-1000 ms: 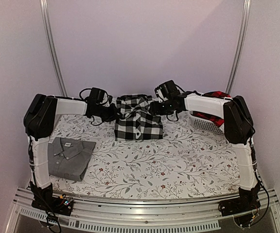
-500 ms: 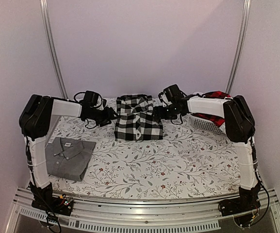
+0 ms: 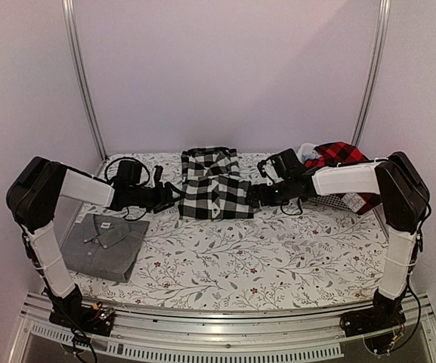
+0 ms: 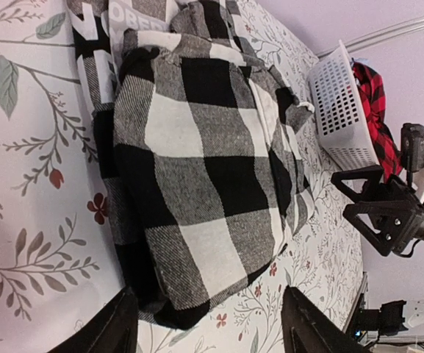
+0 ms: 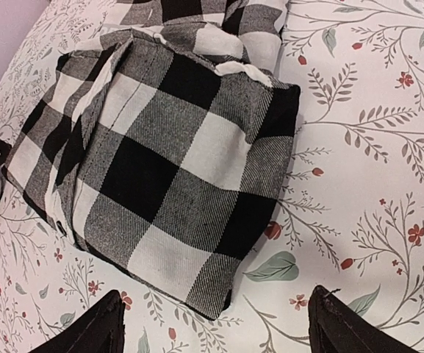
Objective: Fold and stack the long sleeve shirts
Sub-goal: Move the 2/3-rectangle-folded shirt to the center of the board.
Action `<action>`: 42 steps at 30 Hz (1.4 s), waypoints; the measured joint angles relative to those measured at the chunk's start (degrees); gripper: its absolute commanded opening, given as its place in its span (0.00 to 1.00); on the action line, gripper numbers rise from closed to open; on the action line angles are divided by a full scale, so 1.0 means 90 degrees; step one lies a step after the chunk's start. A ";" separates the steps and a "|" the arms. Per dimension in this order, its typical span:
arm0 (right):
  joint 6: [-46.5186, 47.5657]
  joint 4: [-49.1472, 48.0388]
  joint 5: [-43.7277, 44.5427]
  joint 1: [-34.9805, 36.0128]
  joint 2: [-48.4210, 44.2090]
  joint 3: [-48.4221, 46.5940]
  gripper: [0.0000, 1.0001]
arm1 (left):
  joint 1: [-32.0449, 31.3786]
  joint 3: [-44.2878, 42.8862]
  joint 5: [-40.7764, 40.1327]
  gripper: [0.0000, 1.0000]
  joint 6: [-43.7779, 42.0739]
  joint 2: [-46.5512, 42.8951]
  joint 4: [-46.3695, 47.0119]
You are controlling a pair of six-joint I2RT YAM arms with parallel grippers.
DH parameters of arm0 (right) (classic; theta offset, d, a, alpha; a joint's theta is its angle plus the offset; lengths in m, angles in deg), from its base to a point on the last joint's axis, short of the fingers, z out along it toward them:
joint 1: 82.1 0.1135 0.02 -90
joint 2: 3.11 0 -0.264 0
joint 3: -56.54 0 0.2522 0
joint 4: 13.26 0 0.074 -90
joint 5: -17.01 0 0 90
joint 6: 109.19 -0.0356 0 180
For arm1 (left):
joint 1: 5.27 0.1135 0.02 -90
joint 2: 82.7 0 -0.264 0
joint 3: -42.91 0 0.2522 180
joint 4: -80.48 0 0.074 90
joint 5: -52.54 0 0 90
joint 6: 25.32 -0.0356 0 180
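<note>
The grey shirt (image 3: 104, 243) lies folded at the near left of the table (image 3: 278, 257). My left tool (image 4: 210, 331) has dropped back from the collar end to just beside the black-and-white shirt (image 3: 215, 185), spread and empty. That shirt sits folded at the back, mid-table. My right tool (image 5: 219, 323) has done likewise. I judge this fold finished, with the red-and-black shirt (image 3: 342, 155) waiting in the basket (image 4: 340, 118).
</note>
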 measured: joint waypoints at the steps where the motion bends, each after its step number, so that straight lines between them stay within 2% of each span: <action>1: 0.0000 -0.0109 -0.0034 0.0002 -0.0029 0.0056 0.77 | -0.0015 0.0107 0.0039 0.63 0.0010 0.0000 0.0126; 4: -0.0024 -0.0328 -0.0143 0.0032 -0.0032 0.0214 0.63 | -0.0058 0.0313 0.0092 0.55 0.0024 0.0000 0.0372; 7: -0.0034 -0.0372 -0.0206 0.0097 -0.0024 0.0255 0.56 | -0.0085 0.0328 0.0104 0.48 0.0017 0.0002 0.0493; 11: -0.0087 -0.0469 -0.0284 0.0189 -0.0019 0.0255 0.50 | -0.0107 0.0328 0.0061 0.47 -0.0070 0.0019 0.0576; 15: -0.0134 -0.0529 -0.0311 0.0216 0.0012 0.0255 0.47 | -0.0141 0.0250 0.0061 0.51 -0.0112 0.0160 0.0580; 21: -0.0214 -0.0520 -0.0257 0.0216 0.0131 0.0255 0.47 | -0.0296 0.0151 0.0046 0.53 -0.0124 0.0376 0.0578; 30: -0.0304 -0.0525 -0.0270 0.0216 0.0459 0.0248 0.44 | -0.0340 0.0100 -0.0202 0.48 -0.0121 0.0469 0.0454; 33: -0.0330 -0.0529 -0.0289 0.0216 0.0554 0.0245 0.42 | -0.0345 0.0075 -0.0204 0.37 -0.0097 0.0525 0.0437; 37: -0.0381 -0.0534 -0.0311 0.0216 0.0646 0.0223 0.35 | -0.0384 0.0058 -0.0194 0.18 -0.0029 0.0534 0.0381; 42: -0.0386 -0.0549 -0.0338 0.0233 0.0729 0.0090 0.14 | -0.0481 0.0044 -0.0255 0.00 0.0138 0.0534 0.0211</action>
